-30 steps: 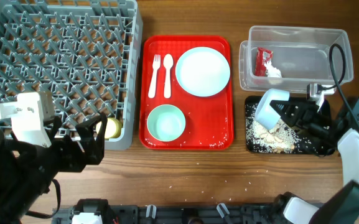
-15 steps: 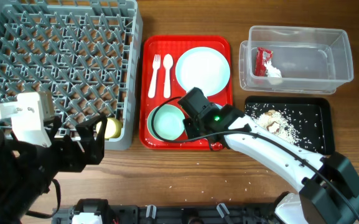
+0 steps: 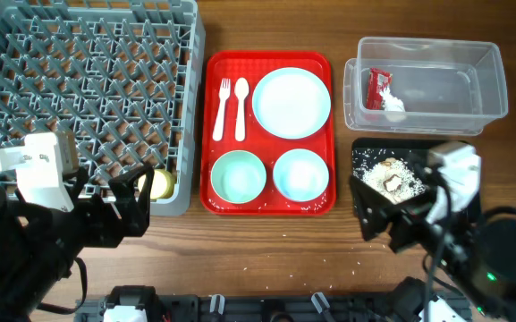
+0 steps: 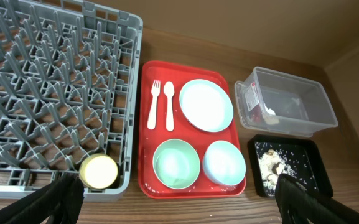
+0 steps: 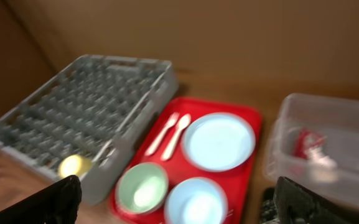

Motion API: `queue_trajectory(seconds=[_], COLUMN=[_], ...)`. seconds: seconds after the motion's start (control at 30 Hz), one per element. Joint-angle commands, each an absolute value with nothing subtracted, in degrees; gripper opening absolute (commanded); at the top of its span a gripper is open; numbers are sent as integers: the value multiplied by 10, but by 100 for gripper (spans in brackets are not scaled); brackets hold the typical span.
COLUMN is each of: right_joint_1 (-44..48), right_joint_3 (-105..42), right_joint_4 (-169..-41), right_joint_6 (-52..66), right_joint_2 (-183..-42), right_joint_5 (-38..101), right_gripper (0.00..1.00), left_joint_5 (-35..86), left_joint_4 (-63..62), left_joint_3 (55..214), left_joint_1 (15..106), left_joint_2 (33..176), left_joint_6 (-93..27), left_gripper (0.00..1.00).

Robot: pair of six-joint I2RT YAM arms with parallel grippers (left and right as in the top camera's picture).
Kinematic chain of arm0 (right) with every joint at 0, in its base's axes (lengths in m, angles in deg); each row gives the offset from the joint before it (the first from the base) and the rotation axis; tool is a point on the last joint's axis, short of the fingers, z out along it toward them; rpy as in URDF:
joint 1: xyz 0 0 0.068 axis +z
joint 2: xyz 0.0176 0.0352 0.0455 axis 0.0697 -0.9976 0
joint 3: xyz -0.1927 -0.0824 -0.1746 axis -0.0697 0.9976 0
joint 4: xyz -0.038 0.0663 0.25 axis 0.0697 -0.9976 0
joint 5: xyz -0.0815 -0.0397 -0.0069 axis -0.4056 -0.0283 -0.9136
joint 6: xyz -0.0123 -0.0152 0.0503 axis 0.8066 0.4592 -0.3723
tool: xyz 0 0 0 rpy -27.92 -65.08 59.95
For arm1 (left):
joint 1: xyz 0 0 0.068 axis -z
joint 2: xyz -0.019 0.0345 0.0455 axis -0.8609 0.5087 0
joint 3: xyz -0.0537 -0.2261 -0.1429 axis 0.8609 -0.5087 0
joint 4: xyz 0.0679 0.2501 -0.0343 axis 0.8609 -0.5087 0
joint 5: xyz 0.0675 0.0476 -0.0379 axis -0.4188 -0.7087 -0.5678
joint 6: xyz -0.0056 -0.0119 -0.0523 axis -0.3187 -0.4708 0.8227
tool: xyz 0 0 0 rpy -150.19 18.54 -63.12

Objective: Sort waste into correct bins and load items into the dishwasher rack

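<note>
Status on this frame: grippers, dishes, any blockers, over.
Open, empty: left gripper, right gripper. In rack: cup. On red tray: plate, bowls, fork, spoon. Nothing blocking them.

Glossy red plastic tray [image 3: 320, 201]; grey plastic rack [image 3: 79, 80]; clear plastic tub [image 3: 490, 85]; wood-grain table [image 3: 266, 250].

Wood table [image 3: 266, 243]: rack [image 3: 195, 89], red tray [image 3: 266, 207], tub [image 3: 454, 89], blk tray [image 4: 303, 158], stray crumbs [image 3: 358, 265].
</note>
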State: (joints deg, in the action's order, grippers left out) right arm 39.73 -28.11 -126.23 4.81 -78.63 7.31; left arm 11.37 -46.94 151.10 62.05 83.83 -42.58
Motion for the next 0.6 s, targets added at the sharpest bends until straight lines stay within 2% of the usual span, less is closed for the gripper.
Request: queue_trajectory(seconds=[0.0,0.1,0.23,0.3,0.47,0.53,0.57], right_joint_1=[329,143,-2,-31,-33,-33,-33], right_joint_3=[-230,-87,110,201,354,420,421], right_joint_4=[-1248,-1119,-993,-940,-790,-681,-684], right_joint_6=[103,141,173,162,162,148,145], right_joint_2=[-745,-675,-566,-507,-414,-416,-416], right_joint_5=[3,141,287,293,293,296,295], right_gripper=[100,100,100,100,100,100,100], left_joint_5=[114,114,114,114,114,114,114], left_joint_4=[-468,-468,-468,-468,-468,-468,-468], left_joint_3=[1515,1515,1515,1515,1515,1515,1515], left_joint_1=[622,622,622,622,622,622,622], left_joint_2=[838,838,838,838,838,838,838], left_joint_6=[-437,-437,-437,-437,-437,-437,-437], left_gripper=[100,100,100,100,100,100,100])
